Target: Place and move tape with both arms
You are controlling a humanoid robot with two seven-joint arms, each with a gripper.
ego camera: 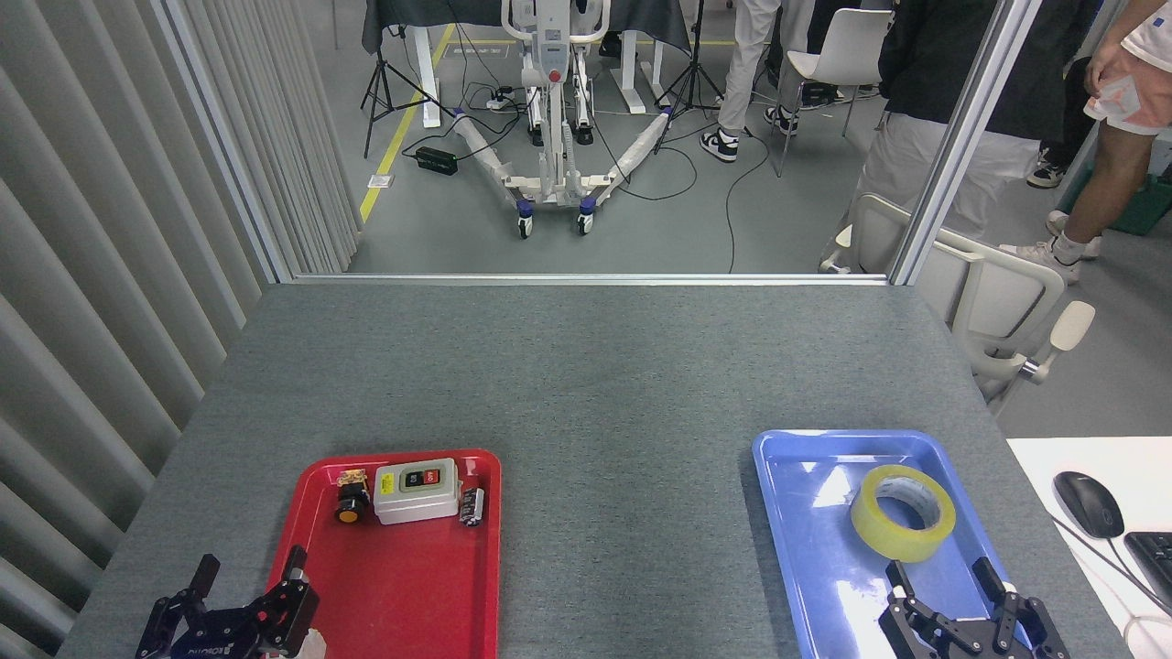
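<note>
A roll of yellow packing tape lies flat, its hole facing up, in the far right part of a blue tray on a grey felt-covered table. The right gripper sits over the near end of the same tray, directly on the near side of the tape, close but not touching it, with its black fingers spread wide and pointing toward the roll. Because the roll is round and lying flat, it offers no preferred direction, and a short reach down and away from the robot looks like all that is needed. Nothing stands between that gripper and the tape; the tray's low rim is the only edge nearby. The left gripper is well apart from the tape, far to its left, hovering at the near left corner of a red tray, fingers also spread and holding nothing. In the far end of the red tray are a grey switch box with buttons, a black-and-orange push button and a small metal part. To the right of the tape, off the table, lie a computer mouse and a keyboard corner. Beyond the table, people stand near chairs and wheeled equipment.
</note>
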